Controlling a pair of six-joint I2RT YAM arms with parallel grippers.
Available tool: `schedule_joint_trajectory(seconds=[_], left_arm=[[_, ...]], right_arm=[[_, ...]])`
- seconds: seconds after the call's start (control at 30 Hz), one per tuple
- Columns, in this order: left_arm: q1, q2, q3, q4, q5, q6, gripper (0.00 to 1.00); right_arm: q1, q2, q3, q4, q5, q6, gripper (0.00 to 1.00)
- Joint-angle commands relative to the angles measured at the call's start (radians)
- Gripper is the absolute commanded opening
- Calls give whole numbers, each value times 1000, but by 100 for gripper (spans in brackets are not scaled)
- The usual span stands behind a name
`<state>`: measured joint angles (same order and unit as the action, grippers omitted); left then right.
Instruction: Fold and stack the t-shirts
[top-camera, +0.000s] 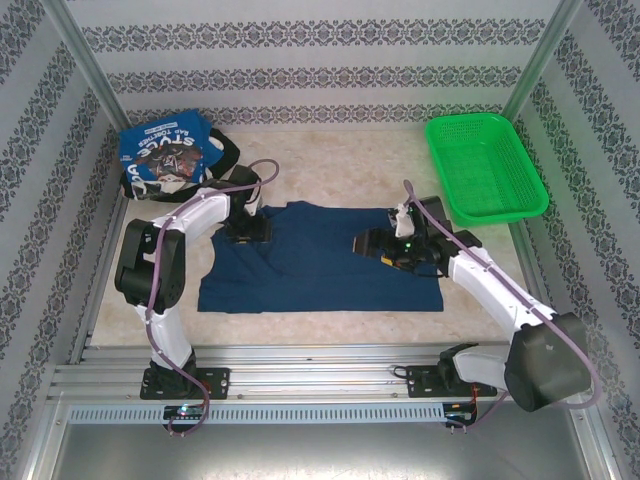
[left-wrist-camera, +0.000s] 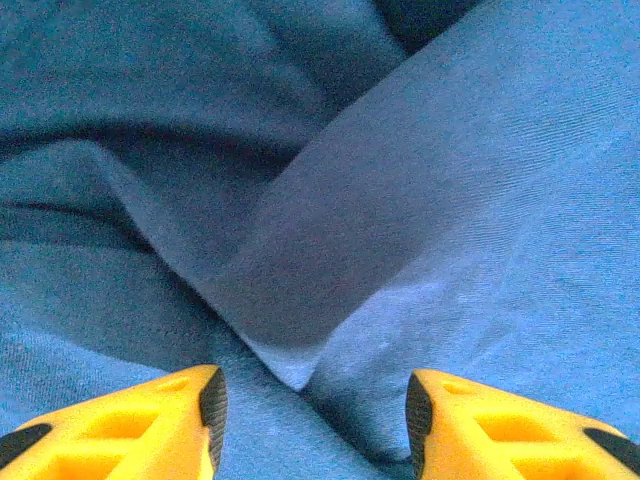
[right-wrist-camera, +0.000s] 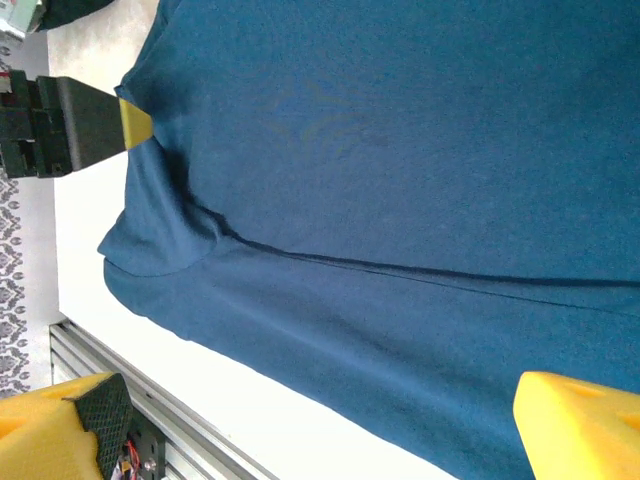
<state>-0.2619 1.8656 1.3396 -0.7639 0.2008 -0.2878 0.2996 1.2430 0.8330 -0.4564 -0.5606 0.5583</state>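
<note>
The navy t-shirt (top-camera: 320, 265) lies spread flat, pretty much mid-worktop (top-camera: 340, 165), with one long side facing the arm bases. A long crease runs across it in the right wrist view. Its far-left corner is covered by the left gripper (top-camera: 247, 232), so what the cloth does under there is hard to make out from above.

Up close in the left wrist view it's all bunched blue folds, too close to tell which part of the shirt it is. The left gripper's fingers (left-wrist-camera: 170, 420) stand partway apart with cloth lying in the gap, and the pads don't look to be pinching it.

The right gripper (top-camera: 368, 245) hangs over the shirt's right half. Its jaws are spread wide with nothing between them, and the arm hides part of the shirt's right edge.

Beyond the shirt's far-left corner sits a crumpled blue t-shirt (top-camera: 160, 155). Its white lettering is folded over and only partly readable. A black t-shirt (top-camera: 228, 150) pokes out at its right side and is mostly buried.

Off past the navy shirt's far-right corner, well apart from it, is a green mesh basket (top-camera: 485, 170).
</note>
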Motion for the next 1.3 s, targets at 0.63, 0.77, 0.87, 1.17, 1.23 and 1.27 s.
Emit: schedule_joint_trajectory(seconds=[0.63, 0.77, 0.87, 1.17, 1.23, 1.27], left_arm=[[-20, -95, -224, 72, -38, -168, 16], [-20, -207, -346, 155, -28, -257, 16], [-20, -277, -421, 220, -19, -317, 25], [-20, -340, -478, 276, 12, -380, 40], [-20, -356, -482, 280, 19, -395, 40], [-20, -362, -486, 290, 26, -402, 40]], right_arm=[[104, 255, 219, 68, -6, -39, 98], [140, 313, 267, 50, -1, -51, 98], [159, 351, 288, 39, 2, -57, 98], [181, 430, 306, 45, -17, -53, 98], [186, 443, 307, 45, -21, -56, 98], [187, 448, 308, 47, -23, -57, 98]])
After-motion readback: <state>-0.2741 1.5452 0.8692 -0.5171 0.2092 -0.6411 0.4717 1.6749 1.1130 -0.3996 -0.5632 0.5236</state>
